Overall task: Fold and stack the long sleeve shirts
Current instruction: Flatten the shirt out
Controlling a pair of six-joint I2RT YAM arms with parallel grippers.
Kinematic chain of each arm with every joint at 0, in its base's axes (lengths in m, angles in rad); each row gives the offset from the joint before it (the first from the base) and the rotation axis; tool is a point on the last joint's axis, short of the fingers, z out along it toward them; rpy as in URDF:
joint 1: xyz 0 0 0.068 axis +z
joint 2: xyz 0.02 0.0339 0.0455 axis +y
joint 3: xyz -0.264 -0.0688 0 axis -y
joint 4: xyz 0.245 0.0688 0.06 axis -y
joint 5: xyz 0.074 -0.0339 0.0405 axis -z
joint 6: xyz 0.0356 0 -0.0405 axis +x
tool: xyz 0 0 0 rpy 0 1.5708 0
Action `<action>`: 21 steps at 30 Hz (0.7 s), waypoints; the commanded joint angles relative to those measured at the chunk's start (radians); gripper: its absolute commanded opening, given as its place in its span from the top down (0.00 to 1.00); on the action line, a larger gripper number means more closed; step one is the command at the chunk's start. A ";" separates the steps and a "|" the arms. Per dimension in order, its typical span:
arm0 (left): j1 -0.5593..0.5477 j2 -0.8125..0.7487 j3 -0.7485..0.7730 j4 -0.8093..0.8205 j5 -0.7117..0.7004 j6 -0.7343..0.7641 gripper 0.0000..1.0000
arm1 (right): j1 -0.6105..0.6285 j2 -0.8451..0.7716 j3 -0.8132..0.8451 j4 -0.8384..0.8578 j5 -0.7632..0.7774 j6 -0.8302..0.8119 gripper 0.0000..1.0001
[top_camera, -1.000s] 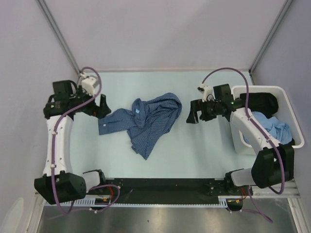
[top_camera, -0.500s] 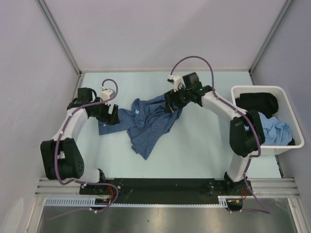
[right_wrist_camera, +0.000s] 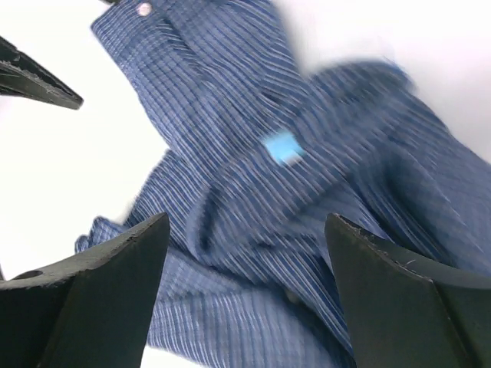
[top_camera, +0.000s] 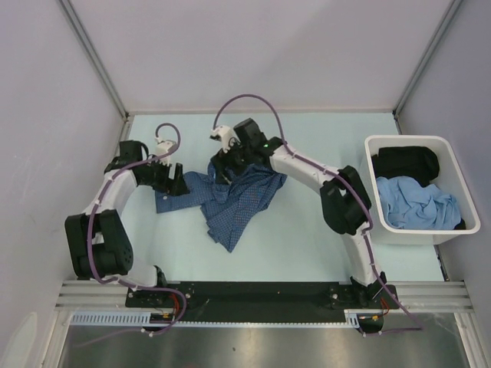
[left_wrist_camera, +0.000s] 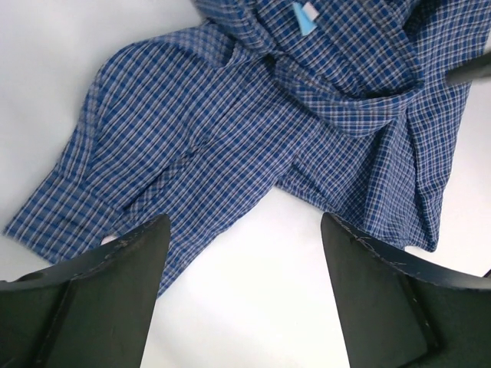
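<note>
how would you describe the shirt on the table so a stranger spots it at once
Look at the pale table, not the white bin at its right edge. The shirt lies crumpled near the table's middle. It alone is dark-blue checked; the bin holds a light-blue cloth and a black cloth.

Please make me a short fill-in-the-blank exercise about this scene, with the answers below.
The white bin stands on the robot's ____ side. In the bin, the far garment is ____ and the near garment is light blue. The left gripper and the right gripper, by the checked shirt, have jaws ____.
Answers: right, black, open.
</note>
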 commanded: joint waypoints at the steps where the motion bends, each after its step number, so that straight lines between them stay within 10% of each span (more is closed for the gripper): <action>1: 0.045 -0.075 -0.031 0.003 0.033 0.005 0.14 | 0.074 0.052 0.082 -0.056 0.082 -0.101 0.12; 21: 0.026 -0.039 -0.129 -0.023 -0.179 0.294 0.12 | 0.125 0.143 0.197 -0.255 0.312 -0.295 0.60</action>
